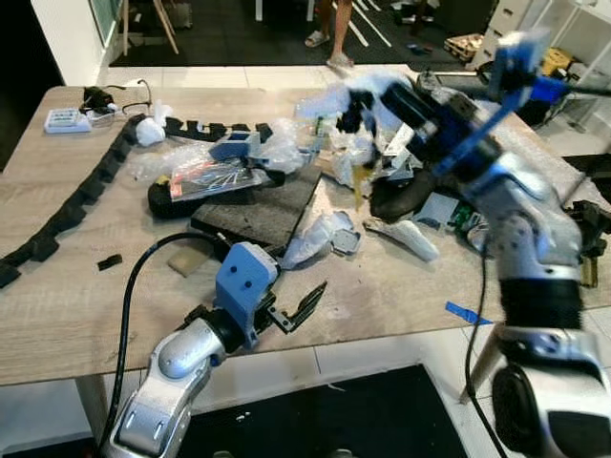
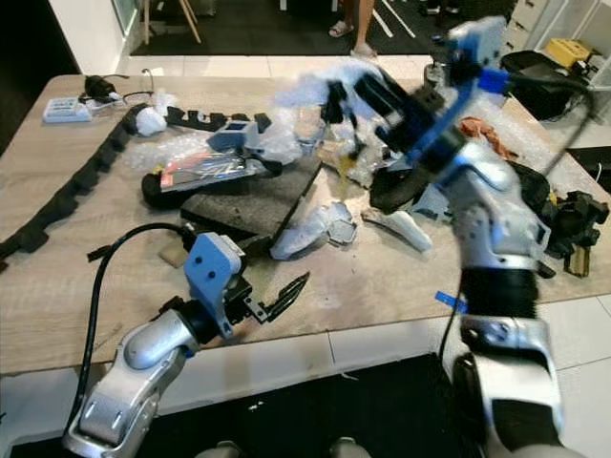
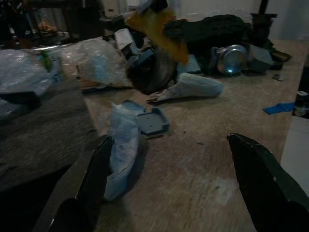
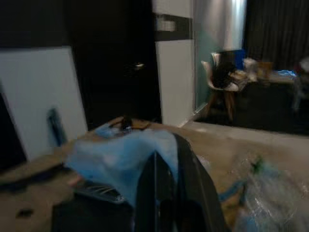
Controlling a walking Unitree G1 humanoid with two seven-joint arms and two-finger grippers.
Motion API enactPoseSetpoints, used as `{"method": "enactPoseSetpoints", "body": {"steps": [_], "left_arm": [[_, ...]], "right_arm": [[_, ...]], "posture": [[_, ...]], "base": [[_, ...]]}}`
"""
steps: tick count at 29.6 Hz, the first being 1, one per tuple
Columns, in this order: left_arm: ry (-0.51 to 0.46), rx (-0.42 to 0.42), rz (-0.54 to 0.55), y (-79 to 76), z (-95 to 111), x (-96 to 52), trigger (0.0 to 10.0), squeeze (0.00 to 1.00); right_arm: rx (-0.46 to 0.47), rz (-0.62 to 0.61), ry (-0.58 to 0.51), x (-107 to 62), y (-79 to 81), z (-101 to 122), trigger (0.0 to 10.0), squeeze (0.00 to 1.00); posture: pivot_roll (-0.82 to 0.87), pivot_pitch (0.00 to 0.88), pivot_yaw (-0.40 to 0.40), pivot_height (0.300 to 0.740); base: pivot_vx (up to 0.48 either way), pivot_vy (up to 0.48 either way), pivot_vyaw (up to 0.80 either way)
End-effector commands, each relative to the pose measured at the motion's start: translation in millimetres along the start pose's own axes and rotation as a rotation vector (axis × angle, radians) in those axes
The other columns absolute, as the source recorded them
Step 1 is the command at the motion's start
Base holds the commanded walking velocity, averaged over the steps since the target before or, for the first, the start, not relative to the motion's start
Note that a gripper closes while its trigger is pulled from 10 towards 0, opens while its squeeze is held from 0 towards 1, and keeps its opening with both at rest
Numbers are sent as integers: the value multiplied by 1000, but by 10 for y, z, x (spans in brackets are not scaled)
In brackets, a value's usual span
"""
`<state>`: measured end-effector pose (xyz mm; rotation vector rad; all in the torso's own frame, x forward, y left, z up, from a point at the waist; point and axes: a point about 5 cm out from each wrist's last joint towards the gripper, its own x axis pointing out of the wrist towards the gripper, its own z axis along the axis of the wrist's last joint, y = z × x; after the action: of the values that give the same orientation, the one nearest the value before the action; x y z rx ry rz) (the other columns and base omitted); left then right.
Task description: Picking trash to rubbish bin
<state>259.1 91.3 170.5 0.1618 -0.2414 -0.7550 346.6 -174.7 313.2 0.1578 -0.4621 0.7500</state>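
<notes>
Wooden table (image 1: 86, 315) carries most of the mess, so the job looks barely begun. At its near edge the left gripper (image 1: 304, 307) hovers low with its fingers spread apart and nothing between them. Just beyond it lies a crumpled pale blue wrapper (image 1: 315, 237) beside a dark foam slab (image 1: 263, 212), with a white torn scrap (image 1: 406, 236) to the right. Farther off, the right gripper (image 2: 336, 103) is raised above the heap, fingers pressed together on a light blue plastic bag (image 4: 120, 154). Clear plastic film (image 1: 277, 148), a black cable chain (image 1: 86, 186) and other litter remain at the far side. No rubbish bin can be made out.
</notes>
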Motion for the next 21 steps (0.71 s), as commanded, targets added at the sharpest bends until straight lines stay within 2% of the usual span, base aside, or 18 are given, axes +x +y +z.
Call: {"method": "enactPoseSetpoints", "body": {"steps": [1, 2, 3, 5, 6, 8, 9, 10, 11, 13, 14, 15, 16, 17, 18, 19, 20, 21], "left_arm": [[2, -4, -22, -44, -6, 14, 10000, 0], [2, -4, -22, -44, -6, 14, 10000, 0], [-1, -7, -21, -44, 1, 18, 10000, 0], [-2, -9, -21, -45, 2, 19, 10000, 0], [4, -2, -26, -45, -6, 10, 10000, 0], [7, -1, -23, -36, -14, -3, 10000, 0], [7, -2, -19, -28, -9, -4, 10000, 0], [2, -7, -15, -23, -1, 1, 10000, 0], [2, -7, -15, -23, -1, 1, 10000, 0], [4, 4, -15, -17, -10, 6, 10000, 0], [1, 3, -8, -15, -9, 10, 10000, 0], [-2, 0, -3, -13, -6, 18, 10000, 0], [-4, -2, 0, -12, -5, 29, 10000, 0], [-4, -1, 0, -12, -4, 36, 10000, 0], [-3, 4, 0, -10, -8, 41, 10000, 0], [-3, 4, 0, -10, -8, 41, 10000, 0], [-2, 7, 0, -8, -11, 42, 10000, 0], [-3, 12, 15, 13, -9, 28, 10000, 0]], "right_arm": [[-32, -35, 6, -66, -29, 108, 0, 0], [-32, -35, 6, -66, -29, 108, 0, 0], [-99, -25, 61, -100, -41, 92, 0, 0], [-98, -23, 57, -103, -43, 127, 0, 0], [7, -55, -71, -57, -67, 317, 0, 0], [11, -74, -83, -54, -96, 377, 0, 0], [-38, -91, -33, -67, -137, 349, 0, 0], [-150, -104, 71, -114, -197, 244, 0, 0], [-150, -104, 71, -114, -197, 244, 0, 0], [-54, -146, -76, -74, -250, 484, 0, 0], [-72, -189, -49, -99, -314, 455, 0, 0], [-166, -228, 82, -157, -380, 280, 0, 0], [-298, -235, 286, -271, -435, -24, 0, 0], [-381, -214, 427, -371, -451, -237, 0, 0], [-328, -189, 409, -376, -402, -296, 0, 0], [-328, -189, 409, -376, -402, -296, 0, 0], [-272, -176, 365, -358, -364, -294, 0, 0], [-74, -256, 150, -269, -374, -92, 0, 0]], "posture": [[-1, 172, -54, 740], [-1, 172, -54, 740], [-2, 174, -50, 740], [6, 176, -53, 740], [6, 175, -52, 740], [-9, 167, -49, 740], [-21, 161, -47, 740], [-12, 167, -51, 740], [-12, 167, -51, 740], [1, 171, -60, 740], [-19, 153, -62, 740], [-17, 153, -62, 740], [-11, 158, -61, 740], [-11, 158, -61, 740], [2, 165, -66, 740], [2, 165, -66, 740], [2, 165, -66, 740], [-2, 154, -67, 740]], "base": [[0, 0, 0], [0, 0, 0], [0, 0, 0], [0, 0, 0], [0, 0, 0], [0, 0, 0], [0, 0, 0], [0, 0, 0], [0, 0, 0], [0, 0, 0], [0, 0, 0], [0, 0, 0], [0, 0, 0], [0, 0, 0], [0, 0, 0], [0, 0, 0], [0, 0, 0], [0, 0, 0]]}}
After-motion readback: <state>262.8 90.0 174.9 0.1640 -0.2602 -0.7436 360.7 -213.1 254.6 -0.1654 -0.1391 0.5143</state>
